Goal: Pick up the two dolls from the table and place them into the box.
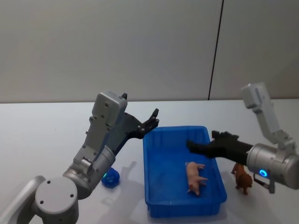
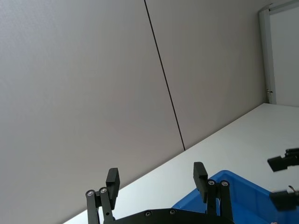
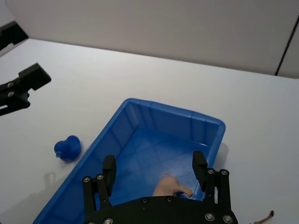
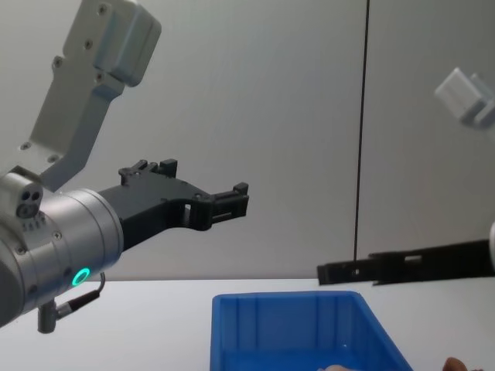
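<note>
Right gripper (image 1: 195,145): hangs low over the far half of the box (image 1: 184,208), spread wide and holding nothing; probably at the spot for letting a doll go, or ready to leave for the next one.
Pink doll (image 1: 195,178): lies on its side on the box floor, near the right side; counts as already placed.
Brown doll (image 1: 242,178): stands on the table (image 1: 46,140), outside the box and just beside its right side, below the right arm; seems the nearest thing for that arm to take next.
Blue toy (image 1: 111,178): sits on the table to the left of the box, close under the left arm; perhaps also a doll, but hard to tell from its shape.
Left gripper (image 2: 156,179): raised above the table near the far left corner of the box, pointed toward the wall (image 1: 117,46), opened wide and empty; likely held high to leave the box free for the other arm.
Progress: judged as about half, with one doll in and at least one out.
Surface: plain white, smooth and flat, with soft shadows beside the box; allows a small toy to slide away under a bad grip.
Room: pale grey wall behind the table, cut by one dark vertical seam (image 1: 216,46).
</note>
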{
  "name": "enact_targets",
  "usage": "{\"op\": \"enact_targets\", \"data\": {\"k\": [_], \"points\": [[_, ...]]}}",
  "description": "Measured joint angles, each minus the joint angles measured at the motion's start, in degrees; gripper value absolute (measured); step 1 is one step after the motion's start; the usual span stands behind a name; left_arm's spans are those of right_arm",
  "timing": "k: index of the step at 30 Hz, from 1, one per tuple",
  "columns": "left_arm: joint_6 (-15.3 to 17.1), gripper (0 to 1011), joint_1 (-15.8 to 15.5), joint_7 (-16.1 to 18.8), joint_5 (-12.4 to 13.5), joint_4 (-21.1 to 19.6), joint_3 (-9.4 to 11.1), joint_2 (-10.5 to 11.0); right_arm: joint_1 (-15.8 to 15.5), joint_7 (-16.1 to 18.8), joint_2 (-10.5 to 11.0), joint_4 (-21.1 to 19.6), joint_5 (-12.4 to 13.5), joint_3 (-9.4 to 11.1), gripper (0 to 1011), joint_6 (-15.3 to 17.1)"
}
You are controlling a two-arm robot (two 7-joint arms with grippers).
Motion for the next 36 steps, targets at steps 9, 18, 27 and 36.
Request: {"op": "enact_targets", "data": {"k": [9,18,27,36], "points": [[0.0,1001,0.0,0.0,0.0,0.0,0.0,0.0,-1.6,-4.1,1.7,-2.5,3.1,2.4,1001,-1.9],[0.0,1001,0.0,0.0,0.0,0.0,0.0,0.0,-5.2,-10.0,4.1,-5.8,7.5,5.3,1001,-1.5],[0.0,1001,0.0,0.0,0.0,0.0,0.0,0.0,-9.1,-14.2,6.0,-8.7,11.0,7.1,1001,1.7],[0.0,1001,0.0,0.0,0.0,0.0,0.0,0.0,-13.4,-16.5,7.7,-11.4,13.0,7.8,1001,6.1]]}}
